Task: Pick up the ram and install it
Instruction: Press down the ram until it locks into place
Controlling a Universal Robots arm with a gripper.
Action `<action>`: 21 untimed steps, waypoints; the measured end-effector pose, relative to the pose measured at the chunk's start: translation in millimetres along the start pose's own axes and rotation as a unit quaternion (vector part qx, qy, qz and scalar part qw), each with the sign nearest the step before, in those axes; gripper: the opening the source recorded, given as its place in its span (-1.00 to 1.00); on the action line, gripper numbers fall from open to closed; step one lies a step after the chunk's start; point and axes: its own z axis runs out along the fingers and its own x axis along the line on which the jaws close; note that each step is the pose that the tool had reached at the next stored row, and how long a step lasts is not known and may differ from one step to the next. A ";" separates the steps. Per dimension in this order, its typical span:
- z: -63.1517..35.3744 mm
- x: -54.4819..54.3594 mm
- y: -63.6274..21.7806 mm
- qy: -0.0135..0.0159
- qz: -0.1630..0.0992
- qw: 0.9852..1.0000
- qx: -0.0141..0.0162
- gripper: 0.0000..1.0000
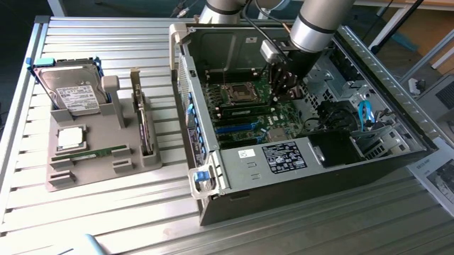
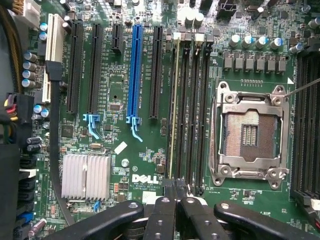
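Observation:
A ram stick (image 2: 173,100) stands on edge in the memory slot nearest the black expansion slots, beside the open CPU socket (image 2: 250,132). My gripper (image 2: 175,196) hangs over one end of that slot, fingers pressed together with nothing between them. From outside, the gripper (image 1: 282,91) is down inside the open computer case, above the motherboard (image 1: 280,114). Another ram stick (image 1: 89,154) stands on edge in the grey parts holder (image 1: 95,170) at the exterior view's left.
The holder also carries a hard drive (image 1: 71,90), a square silver processor (image 1: 71,138) and an upright dark card (image 1: 145,127). Case walls (image 1: 186,90) surround the motherboard. Blue and black cables (image 1: 365,114) and a drive cage sit at the exterior view's right. A heatsink (image 2: 86,175) lies near the slots.

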 end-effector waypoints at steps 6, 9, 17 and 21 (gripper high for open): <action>4.1 -0.1 -0.3 0.000 0.000 1.000 0.000 -0.79; -2.4 0.0 0.2 0.000 0.000 1.000 0.001 -0.79; -22.6 0.6 1.5 0.000 0.000 1.000 0.001 -0.79; -20.8 -0.2 6.9 0.000 0.000 1.000 0.001 -0.79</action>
